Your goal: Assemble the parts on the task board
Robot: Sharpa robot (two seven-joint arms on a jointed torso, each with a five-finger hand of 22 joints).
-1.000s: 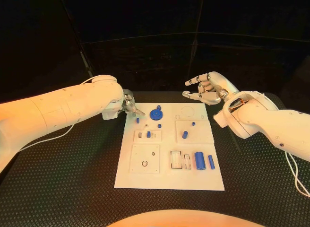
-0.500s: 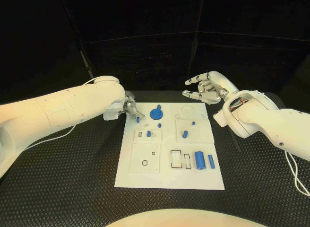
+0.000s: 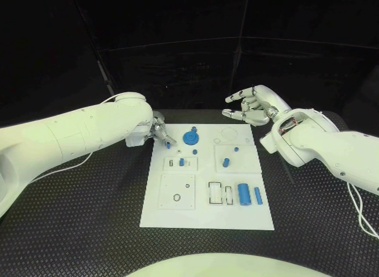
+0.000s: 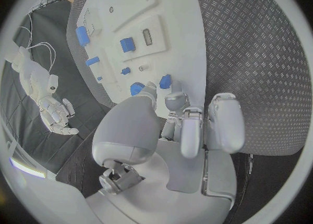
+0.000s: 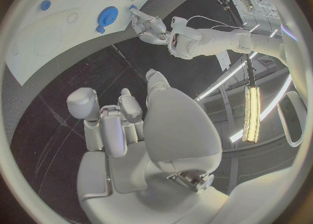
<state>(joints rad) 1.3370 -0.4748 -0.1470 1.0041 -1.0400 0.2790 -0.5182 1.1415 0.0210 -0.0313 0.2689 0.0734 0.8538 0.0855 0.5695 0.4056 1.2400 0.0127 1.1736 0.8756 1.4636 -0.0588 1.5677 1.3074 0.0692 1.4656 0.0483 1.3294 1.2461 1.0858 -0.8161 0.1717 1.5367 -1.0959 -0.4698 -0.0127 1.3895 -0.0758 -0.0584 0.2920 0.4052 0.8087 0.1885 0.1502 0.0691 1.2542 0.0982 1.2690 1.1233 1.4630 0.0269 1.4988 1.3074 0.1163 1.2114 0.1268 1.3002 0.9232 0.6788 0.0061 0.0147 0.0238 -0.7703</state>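
My arms are smooth, glossy white shells, thick and rounded, dotted with small dark screw holes. A thin white cable loops along my left arm (image 3: pixel 73 135), another trails off my right arm (image 3: pixel 340 153). My left hand (image 3: pixel 158 131) and right hand (image 3: pixel 252 107) are silver metal with pale grey padded segments.

The task board (image 3: pixel 208 216) lies in the middle of the table (image 3: pixel 73 219). The left hand (image 3: pixel 159 132) is at its far left corner. The right hand (image 3: pixel 250 107) is behind its far right corner.
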